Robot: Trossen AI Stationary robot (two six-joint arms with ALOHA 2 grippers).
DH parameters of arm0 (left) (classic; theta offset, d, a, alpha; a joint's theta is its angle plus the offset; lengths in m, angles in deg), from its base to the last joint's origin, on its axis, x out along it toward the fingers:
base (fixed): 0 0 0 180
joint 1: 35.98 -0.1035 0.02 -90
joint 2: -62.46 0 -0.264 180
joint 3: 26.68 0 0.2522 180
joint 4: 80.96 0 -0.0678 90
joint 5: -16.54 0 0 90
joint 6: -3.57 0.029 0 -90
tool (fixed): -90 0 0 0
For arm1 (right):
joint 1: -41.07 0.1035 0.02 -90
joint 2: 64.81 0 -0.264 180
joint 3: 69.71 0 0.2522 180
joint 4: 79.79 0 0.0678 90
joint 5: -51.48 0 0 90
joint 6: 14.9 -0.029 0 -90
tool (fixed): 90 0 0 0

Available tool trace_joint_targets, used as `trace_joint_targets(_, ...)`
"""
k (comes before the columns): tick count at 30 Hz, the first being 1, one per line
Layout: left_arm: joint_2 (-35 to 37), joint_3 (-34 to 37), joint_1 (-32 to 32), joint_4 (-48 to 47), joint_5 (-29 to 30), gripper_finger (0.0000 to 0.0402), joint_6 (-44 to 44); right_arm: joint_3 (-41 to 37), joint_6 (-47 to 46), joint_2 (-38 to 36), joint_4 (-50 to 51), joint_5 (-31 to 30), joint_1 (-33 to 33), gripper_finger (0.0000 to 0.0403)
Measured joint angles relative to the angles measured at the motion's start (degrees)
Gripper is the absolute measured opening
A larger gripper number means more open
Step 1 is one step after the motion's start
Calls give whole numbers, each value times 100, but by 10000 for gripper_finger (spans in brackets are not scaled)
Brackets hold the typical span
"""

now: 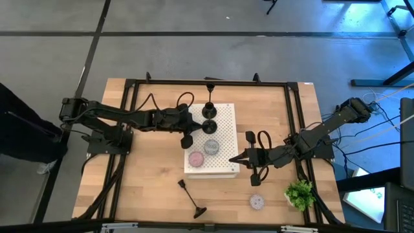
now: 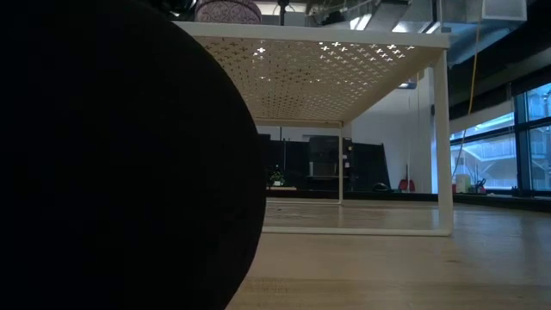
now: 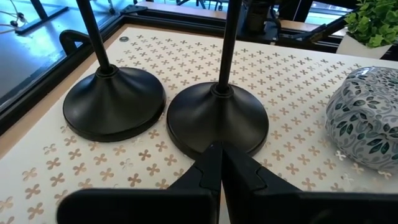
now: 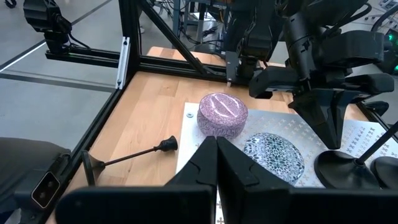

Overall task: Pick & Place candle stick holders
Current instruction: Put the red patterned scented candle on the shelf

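Two black candle stick holders stand upright on their round bases on the white perforated board. A grey puck and a pink puck also sit on the board. A third black holder lies on its side on the table, and a lavender puck rests near the front edge. My left gripper is shut over the board's left part, short of the nearer base. My right gripper is shut at the board's right edge, pointing at the pucks.
The board is a raised stand on thin white legs. A small green plant stands at the front right. A black frame rings the table. In the low view a large dark shape blocks the left half.
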Motion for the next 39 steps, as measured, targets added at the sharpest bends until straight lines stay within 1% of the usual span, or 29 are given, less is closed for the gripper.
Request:
trace_joint_targets(27, -2, 0, 0, -81, -22, 2, 0, 0, 0, 0, -4, 2, 2, 0)
trace_joint_targets(34, -144, -2, -2, -4, -22, 2, 0, 0, 0, 0, -13, 0, 2, 0)
trace_joint_targets(39, -116, -1, 0, -45, 17, 2, 0, 0, 0, 0, -17, 2, 2, 0)
